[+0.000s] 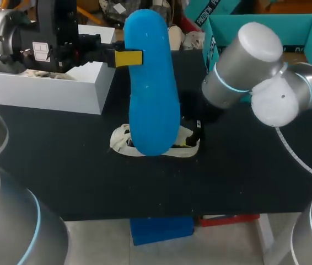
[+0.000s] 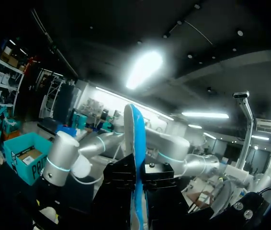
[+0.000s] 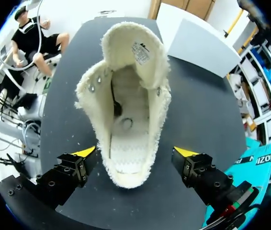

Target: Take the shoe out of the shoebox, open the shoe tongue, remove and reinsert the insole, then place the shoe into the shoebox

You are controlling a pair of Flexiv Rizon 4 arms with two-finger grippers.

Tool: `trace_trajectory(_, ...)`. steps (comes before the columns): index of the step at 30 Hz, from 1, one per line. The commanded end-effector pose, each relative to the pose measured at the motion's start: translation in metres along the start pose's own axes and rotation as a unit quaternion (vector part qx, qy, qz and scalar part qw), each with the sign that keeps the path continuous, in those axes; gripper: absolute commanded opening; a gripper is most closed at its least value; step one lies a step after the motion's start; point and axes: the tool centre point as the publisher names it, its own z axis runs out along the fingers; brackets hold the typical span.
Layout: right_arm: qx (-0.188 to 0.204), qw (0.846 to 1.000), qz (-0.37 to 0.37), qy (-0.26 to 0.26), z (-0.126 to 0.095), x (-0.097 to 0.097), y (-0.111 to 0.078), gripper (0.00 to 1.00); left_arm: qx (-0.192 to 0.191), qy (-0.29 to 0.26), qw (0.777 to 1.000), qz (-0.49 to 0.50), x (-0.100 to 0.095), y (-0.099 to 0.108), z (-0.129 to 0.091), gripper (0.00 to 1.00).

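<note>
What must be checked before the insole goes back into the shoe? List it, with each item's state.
1. Insole held firmly: ok. The left gripper is shut on it from both sides.
2. Insole out of the shoe: ok. It hangs above the shoe in the head view.
3. Tongue open: ok. It is folded back and the opening is exposed.
4. Shoe's inside free: cannot tell. A dark strand lies in it.
5. Shoe steadied: not ok. The right gripper is open, one finger on each side of the heel, neither touching it.
6. Shoe resting on the table: ok.
</note>
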Motion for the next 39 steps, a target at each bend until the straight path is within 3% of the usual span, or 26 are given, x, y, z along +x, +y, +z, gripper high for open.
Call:
trace_trajectory(1, -0.149, 0.989, -0.004, 0.005, 0.004, 0.001, -0.008, 1.00, -0.001, -0.001, 1.000, 0.000, 0.001, 0.000, 0.000, 0.00)
trace_trajectory(3, -0.197, 0.980, 0.004, -0.006, 0.005, 0.001, -0.007, 1.00, -0.001, -0.001, 1.000, 0.000, 0.001, 0.000, 0.000, 0.00)
trace_trajectory(6, -0.232, 0.973, 0.007, -0.007, 0.007, 0.001, -0.007, 1.00, -0.001, -0.001, 1.000, 0.000, 0.001, 0.000, 0.000, 0.00)
trace_trajectory(20, -0.309, 0.951, 0.019, -0.005, 0.017, 0.002, -0.011, 1.00, -0.001, -0.001, 1.000, 0.000, 0.001, 0.000, 0.000, 0.00)
trace_trajectory(34, -0.326, 0.945, 0.024, 0.010, 0.019, 0.003, -0.013, 1.00, -0.001, -0.001, 1.000, 0.000, 0.001, 0.000, 0.000, 0.00)
trace_trajectory(39, -0.274, 0.961, 0.015, 0.011, 0.006, 0.001, -0.012, 1.00, -0.001, -0.001, 1.000, 0.000, 0.001, 0.000, 0.000, 0.00)
